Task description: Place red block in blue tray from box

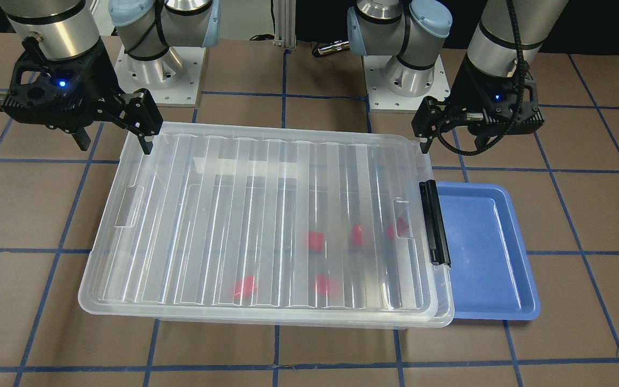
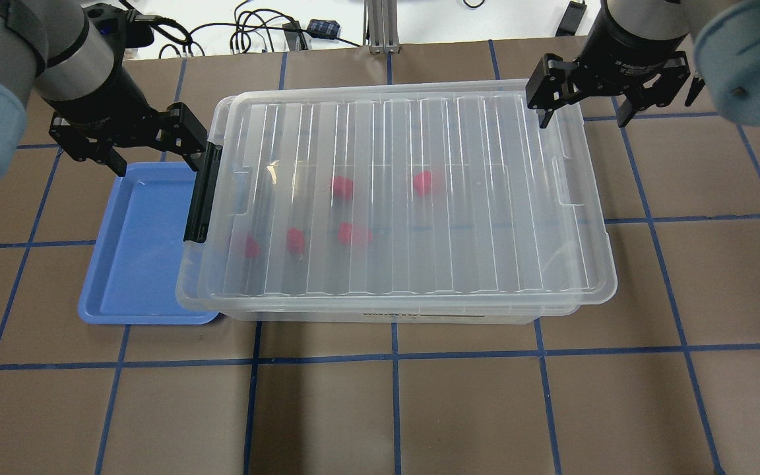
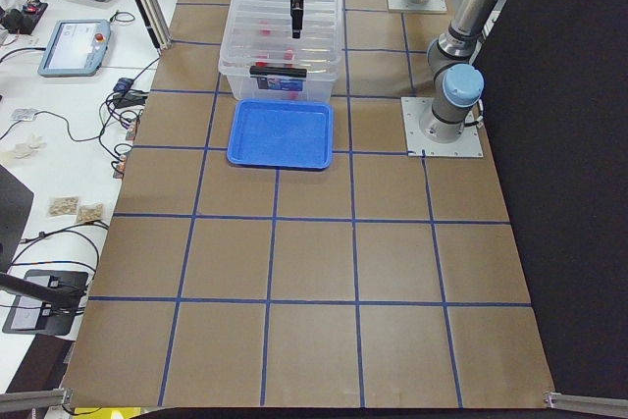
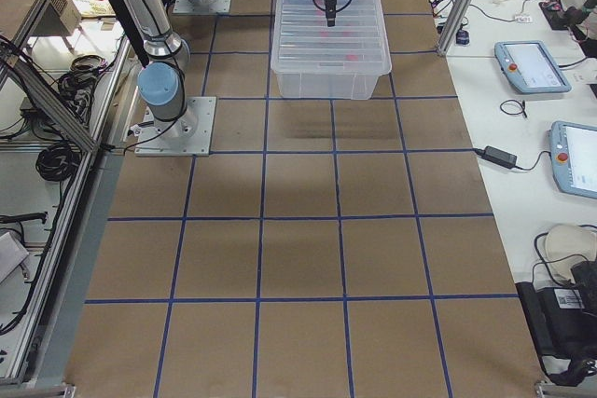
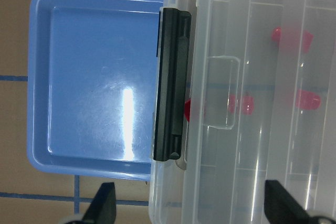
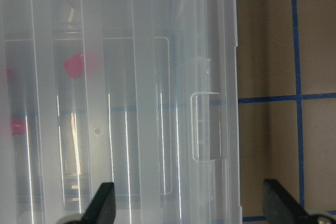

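Note:
The box (image 2: 406, 198) is a clear bin with its ribbed lid on and a black latch bar (image 2: 202, 194) on its left short side. Several red blocks (image 2: 342, 188) lie inside and show blurred through the lid (image 1: 315, 240). The blue tray (image 2: 136, 264) lies empty against the latch end, also in the left wrist view (image 5: 94, 87). My left gripper (image 2: 156, 158) is open and empty above the latch end, its fingers (image 5: 102, 205) spread wide. My right gripper (image 2: 584, 109) is open and empty above the box's far right corner (image 6: 220, 3).
The table is brown with a blue tape grid (image 2: 393, 356). The arm bases (image 1: 156, 70) stand behind the box. A side desk with tablets and cables (image 3: 74, 46) runs along the table's far side.

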`<state>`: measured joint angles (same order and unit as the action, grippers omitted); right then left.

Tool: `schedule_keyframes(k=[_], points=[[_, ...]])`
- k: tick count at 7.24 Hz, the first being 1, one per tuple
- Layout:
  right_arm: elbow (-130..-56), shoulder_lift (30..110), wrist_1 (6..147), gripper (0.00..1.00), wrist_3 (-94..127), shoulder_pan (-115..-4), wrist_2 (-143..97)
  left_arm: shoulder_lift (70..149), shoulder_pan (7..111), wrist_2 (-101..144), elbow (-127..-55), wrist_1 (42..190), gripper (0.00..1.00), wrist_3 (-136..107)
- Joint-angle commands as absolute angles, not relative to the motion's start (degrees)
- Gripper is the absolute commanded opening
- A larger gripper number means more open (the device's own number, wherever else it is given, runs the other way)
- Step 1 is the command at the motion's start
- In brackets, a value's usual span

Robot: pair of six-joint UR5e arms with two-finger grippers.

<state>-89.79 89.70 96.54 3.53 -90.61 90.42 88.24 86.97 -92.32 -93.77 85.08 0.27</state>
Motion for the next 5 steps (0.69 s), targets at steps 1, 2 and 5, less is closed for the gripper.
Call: schedule_keyframes(k=[1,2,5], points=[[-92.3,88.9,97.3,1.0,3.3,-90.4,89.9,88.3,86.8,-92.5,-93.9,85.0,1.0,0.4],[-94.5,87.7,99.7,1.0,1.0,-89.7,90.3,88.3,86.8,-92.5,-93.9,85.0,1.0,0.4],[-102.0,85.8,106.3,0.99,-4.3,-85.3,90.5,88.4,87.0,-92.5,-94.0,85.1,1.0,0.4]])
